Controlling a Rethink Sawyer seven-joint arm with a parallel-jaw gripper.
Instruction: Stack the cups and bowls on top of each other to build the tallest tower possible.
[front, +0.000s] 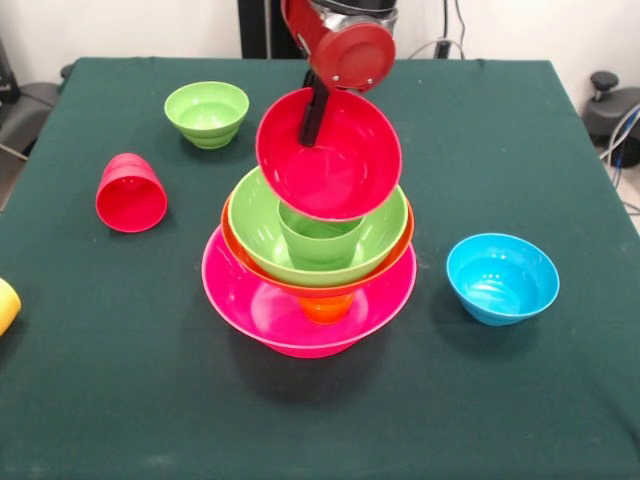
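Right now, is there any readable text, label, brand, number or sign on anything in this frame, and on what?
None. No readable text shows on the red bowl held up by the arm, the tower, the red cup, the small green bowl, the blue bowl or the table.

Front view. Tower mid-table: widest bowl at bottom, two large bowls nested above it, a cup upright in the top one. Another cup under the large bowls, inside the widest. Small bowl tilted above the tower, on the arm. Small bowl far left; cup on its side left; bowl right; cup at left edge.
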